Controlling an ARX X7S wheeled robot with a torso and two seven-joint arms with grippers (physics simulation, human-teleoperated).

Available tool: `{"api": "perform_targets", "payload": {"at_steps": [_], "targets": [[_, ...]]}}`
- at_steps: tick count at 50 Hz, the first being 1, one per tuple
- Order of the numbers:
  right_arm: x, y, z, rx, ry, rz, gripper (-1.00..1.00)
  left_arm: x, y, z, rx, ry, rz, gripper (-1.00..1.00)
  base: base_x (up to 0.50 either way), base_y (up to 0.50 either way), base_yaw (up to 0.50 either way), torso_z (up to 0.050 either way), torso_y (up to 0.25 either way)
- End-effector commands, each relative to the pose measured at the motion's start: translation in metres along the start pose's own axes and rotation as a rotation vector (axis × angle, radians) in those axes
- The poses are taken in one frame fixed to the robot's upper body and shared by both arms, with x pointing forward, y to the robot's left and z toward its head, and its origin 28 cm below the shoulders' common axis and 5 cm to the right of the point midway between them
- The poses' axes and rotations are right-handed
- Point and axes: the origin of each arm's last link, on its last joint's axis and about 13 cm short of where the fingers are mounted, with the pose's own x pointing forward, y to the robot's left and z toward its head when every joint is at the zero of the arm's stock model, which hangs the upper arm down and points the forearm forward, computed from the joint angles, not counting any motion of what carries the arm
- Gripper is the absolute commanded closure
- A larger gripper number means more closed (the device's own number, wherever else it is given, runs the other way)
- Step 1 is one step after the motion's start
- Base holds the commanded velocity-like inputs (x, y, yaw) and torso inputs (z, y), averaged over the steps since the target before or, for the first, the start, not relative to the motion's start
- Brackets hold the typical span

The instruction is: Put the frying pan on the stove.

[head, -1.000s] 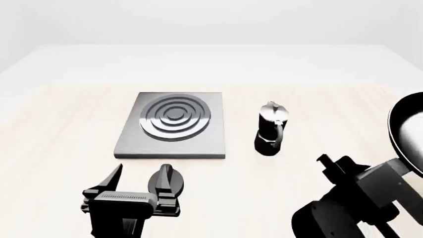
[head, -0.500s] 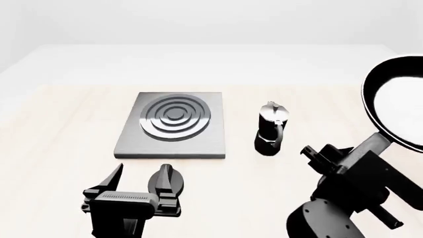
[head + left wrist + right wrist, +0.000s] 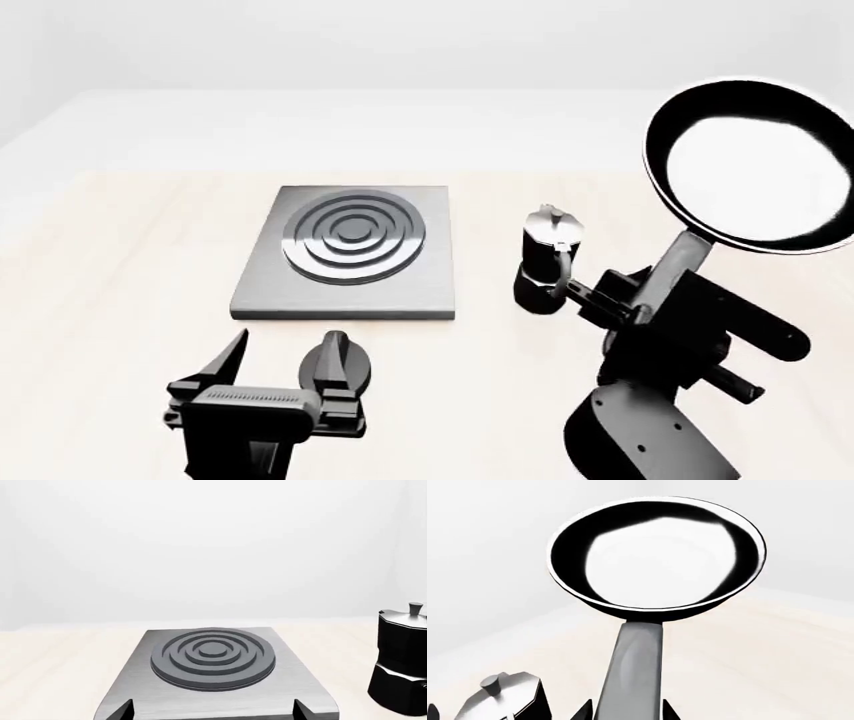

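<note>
A: Where is the frying pan (image 3: 750, 165)?

B: It hangs in the air at the robot's right, above the bench (image 3: 107, 270), tilted so its glossy inside faces the head camera. The right gripper (image 3: 650, 300) has its jaws pinching the grey handle (the wrist view shows the handle running between them).

A: And the stove (image 3: 350, 251)?

B: It lies flat on the bench, left of the moka pot (image 3: 547, 260), well apart from the pan. The moka pot stands upright between stove and right arm.

A: The left gripper (image 3: 274, 375)?

B: It hovers low near the stove's near edge, jaws spread, holding nothing, with the black knob (image 3: 336, 365) just beside one finger.
</note>
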Motion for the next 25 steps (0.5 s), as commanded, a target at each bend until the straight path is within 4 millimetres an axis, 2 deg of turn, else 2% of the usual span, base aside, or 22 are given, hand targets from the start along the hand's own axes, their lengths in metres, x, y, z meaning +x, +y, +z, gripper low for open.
{"api": "perform_targets", "payload": {"at_steps": [1, 15, 25], "targets": [[0.0076, 0.0060, 0.0135, -0.028, -0.051, 0.088, 1.00, 0.0008, -0.0013, 0.0020, 0.005, -0.002, -0.003, -1.00, 0.00, 0.00, 0.00, 0.000, 0.000], [0.0079, 0.0089, 0.0161, -0.063, -0.044, 0.172, 1.00, 0.0000, -0.0017, 0.0021, 0.012, -0.002, -0.003, -1.00, 0.00, 0.00, 0.00, 0.001, 0.001], [0.0024, 0.0135, 0.0202, -0.142, -0.064, 0.297, 1.00, 0.0008, -0.0025, 0.0029, 0.012, -0.003, -0.002, -1.00, 0.00, 0.00, 0.00, 0.001, 0.002]]}}
